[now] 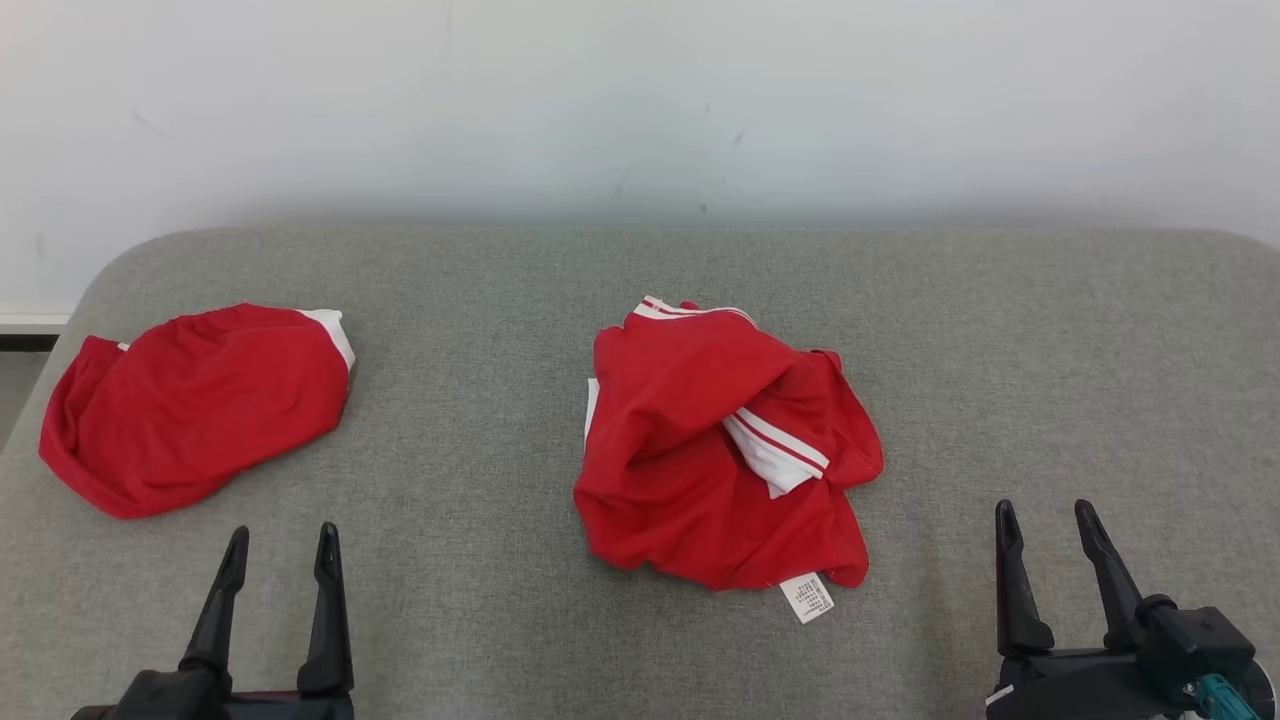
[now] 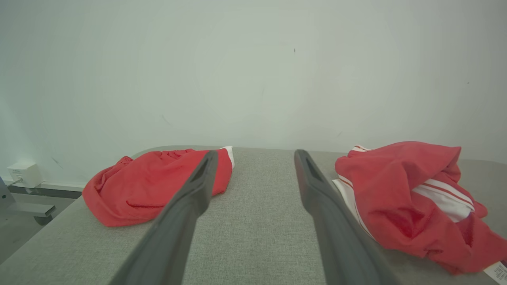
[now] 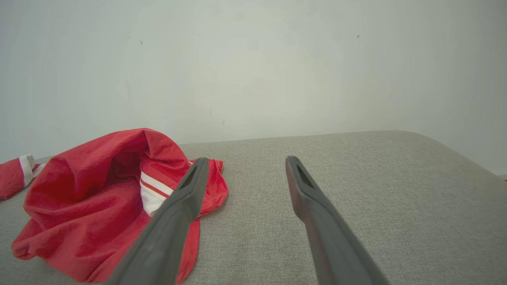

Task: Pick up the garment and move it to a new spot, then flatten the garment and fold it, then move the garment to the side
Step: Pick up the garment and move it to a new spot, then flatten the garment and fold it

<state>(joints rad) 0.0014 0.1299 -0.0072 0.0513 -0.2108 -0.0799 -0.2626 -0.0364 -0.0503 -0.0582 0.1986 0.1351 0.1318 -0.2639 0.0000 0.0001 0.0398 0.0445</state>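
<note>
Grey padded table (image 1: 500, 620), crumpled red garment (image 1: 700, 470) at centre. Left gripper (image 1: 283, 535) and right gripper (image 1: 1045, 512) both spread, empty. Risks: pinching only one layer so it bunches, or grabbing the other red garment (image 1: 190, 410).

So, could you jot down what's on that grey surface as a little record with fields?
Surface: grey fabric-covered table
Centre: crumpled red garment with white stripes, white label at its near edge
Left side: second red garment, white trim
Left gripper: open, empty
Right gripper: open, empty
</note>
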